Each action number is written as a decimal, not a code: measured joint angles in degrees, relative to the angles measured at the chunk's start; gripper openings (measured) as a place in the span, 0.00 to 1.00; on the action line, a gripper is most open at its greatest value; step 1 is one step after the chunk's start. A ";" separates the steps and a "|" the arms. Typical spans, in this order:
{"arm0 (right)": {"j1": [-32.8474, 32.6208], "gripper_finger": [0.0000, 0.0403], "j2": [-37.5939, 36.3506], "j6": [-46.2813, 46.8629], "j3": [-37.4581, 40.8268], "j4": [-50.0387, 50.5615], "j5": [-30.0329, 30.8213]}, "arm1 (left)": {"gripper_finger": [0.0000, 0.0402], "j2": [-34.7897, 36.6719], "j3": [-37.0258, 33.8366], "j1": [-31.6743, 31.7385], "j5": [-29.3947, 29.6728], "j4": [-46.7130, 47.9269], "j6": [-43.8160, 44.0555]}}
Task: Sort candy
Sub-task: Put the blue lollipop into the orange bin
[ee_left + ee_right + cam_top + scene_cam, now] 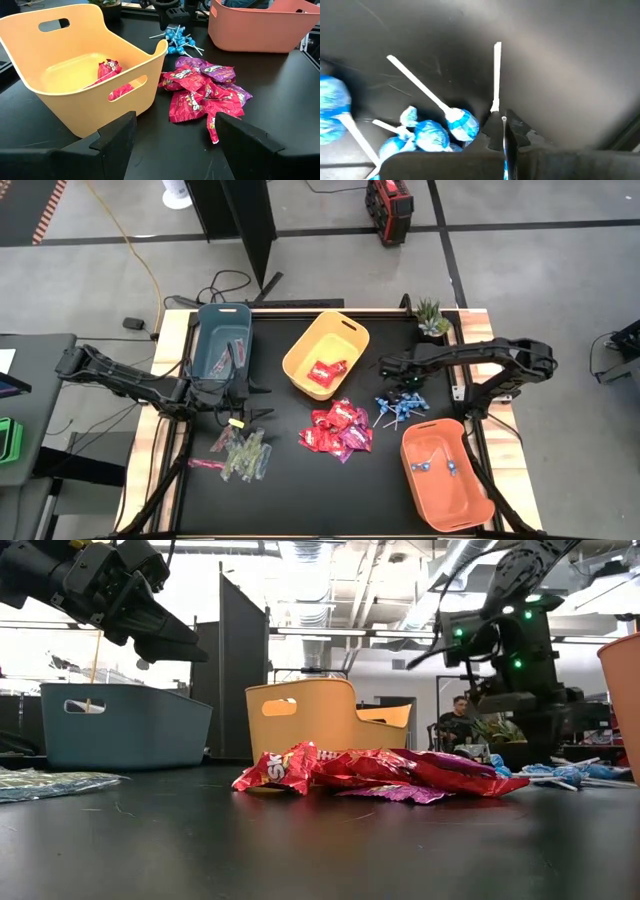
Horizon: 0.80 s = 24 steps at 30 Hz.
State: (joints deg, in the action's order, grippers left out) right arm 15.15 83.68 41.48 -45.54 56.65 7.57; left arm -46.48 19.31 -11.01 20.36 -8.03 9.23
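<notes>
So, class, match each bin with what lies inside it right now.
Bins:
1. yellow bin
2. orange bin
3. blue bin

Contents:
A. blue lollipops
B. green-pink stick packets
C. red packets

Pairs: 1-C, 2-A, 3-B

Black table top (330,490) carries three plastic bins — blue bin (222,340) at the rear left, yellow bin (326,352) at centre rear, orange bin (447,473) at front right. Small potted plant (432,318) at the rear right corner. A person (458,720) is seated in the room behind.
</notes>
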 joint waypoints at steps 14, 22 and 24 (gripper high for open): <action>-8.02 0.00 -8.88 -5.39 -14.30 6.07 10.50 | 0.67 -0.01 0.00 0.00 0.00 0.00 0.20; -16.98 0.00 -19.96 -2.95 -20.48 6.24 12.43 | 0.67 0.00 0.00 -0.01 0.00 -0.02 0.52; -20.91 0.00 -22.59 -1.34 -20.63 6.28 10.11 | 0.67 -0.01 0.00 0.01 0.00 -0.01 0.70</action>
State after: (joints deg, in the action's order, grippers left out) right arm -5.76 61.09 40.14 -66.17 62.93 17.68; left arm -46.49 19.31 -11.00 20.36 -8.04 9.93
